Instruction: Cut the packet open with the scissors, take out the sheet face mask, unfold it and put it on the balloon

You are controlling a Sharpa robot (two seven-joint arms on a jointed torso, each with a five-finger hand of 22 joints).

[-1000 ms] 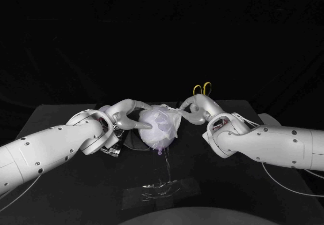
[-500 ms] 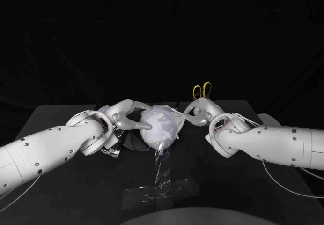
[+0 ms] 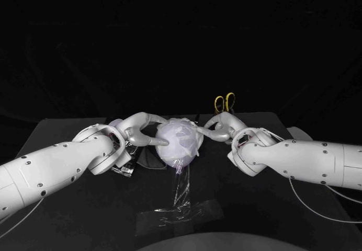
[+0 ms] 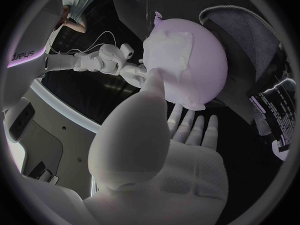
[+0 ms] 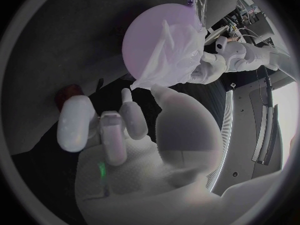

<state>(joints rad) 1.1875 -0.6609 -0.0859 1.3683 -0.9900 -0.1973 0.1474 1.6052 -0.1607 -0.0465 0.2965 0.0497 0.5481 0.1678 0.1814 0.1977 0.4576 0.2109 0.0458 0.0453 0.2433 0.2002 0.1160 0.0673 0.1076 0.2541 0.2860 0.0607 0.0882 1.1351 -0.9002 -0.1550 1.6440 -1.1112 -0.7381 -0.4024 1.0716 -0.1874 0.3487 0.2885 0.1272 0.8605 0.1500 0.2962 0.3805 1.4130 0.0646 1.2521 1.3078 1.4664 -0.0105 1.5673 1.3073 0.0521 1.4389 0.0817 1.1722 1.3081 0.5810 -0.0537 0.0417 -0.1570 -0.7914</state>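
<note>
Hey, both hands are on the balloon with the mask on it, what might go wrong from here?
The mask looks wrinkled on the balloon, with a flap hanging loose; it may slip off when the fingers lift.
The left hand steadies the balloon while the right hand's fingertips are at the mask's edge; uneven pressure might shove the balloon aside or burst it.
The clear film hanging below the balloon to the table could snag and drag.
</note>
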